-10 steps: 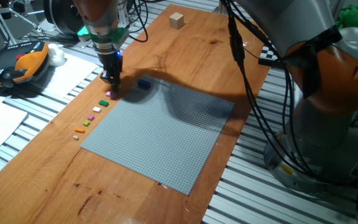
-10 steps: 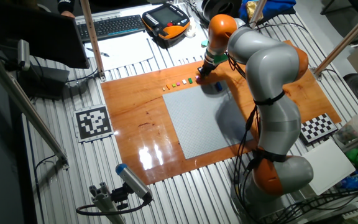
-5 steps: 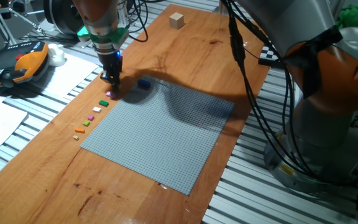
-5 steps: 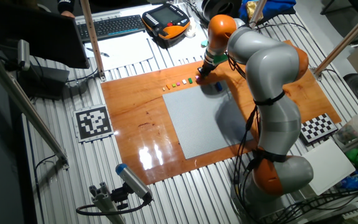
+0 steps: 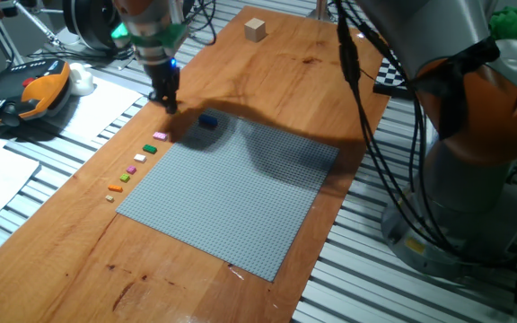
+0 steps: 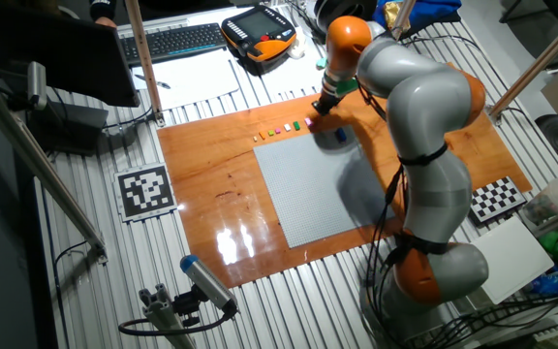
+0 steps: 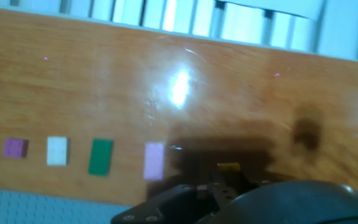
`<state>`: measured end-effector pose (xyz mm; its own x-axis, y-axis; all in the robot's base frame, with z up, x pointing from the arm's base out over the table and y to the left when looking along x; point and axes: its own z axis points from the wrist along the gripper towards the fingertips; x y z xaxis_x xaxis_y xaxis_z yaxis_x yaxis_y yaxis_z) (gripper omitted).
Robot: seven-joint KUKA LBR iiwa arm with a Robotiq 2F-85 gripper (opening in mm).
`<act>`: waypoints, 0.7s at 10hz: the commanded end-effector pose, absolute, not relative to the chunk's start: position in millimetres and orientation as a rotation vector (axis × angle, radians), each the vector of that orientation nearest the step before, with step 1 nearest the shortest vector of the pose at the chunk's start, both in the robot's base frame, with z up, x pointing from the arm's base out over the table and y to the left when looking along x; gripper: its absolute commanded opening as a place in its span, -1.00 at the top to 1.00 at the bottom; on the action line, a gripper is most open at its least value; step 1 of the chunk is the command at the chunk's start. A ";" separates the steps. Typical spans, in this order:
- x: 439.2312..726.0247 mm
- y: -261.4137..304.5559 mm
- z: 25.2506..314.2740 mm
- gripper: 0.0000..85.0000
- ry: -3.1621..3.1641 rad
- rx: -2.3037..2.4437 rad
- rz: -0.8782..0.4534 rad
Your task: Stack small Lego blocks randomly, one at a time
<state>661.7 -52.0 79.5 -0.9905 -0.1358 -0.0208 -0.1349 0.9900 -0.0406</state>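
The KUKA arm (image 6: 424,145) is reaching over the large grey studded baseplate (image 5: 232,193), taken here as the landmark, and is holding the gripper (image 5: 166,97) above the bare wood just beyond the baseplate's far left corner. The small Lego blocks are lying in a row along the baseplate's left edge, with the pink block (image 5: 160,136) nearest the gripper, the others (image 5: 126,177) trailing away from it, and a blue block (image 5: 208,120) sitting at the baseplate's corner. Judged from their look, the blocks are behaving as light, rigid, smooth plastic pieces, best pinched across the two long flat sides, since a skewed grip would likely flick one away. In the hand view a small yellow piece (image 7: 229,166) is showing between the dark fingers, and the pincer is clenched on it, though shadow and blur are hiding the tips.
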 end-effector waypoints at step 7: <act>616.8 -71.4 76.7 1.00 3.102 -0.068 -0.037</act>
<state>615.8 -71.6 75.3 -0.9983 -0.0449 -0.0384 -0.0441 0.9988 -0.0214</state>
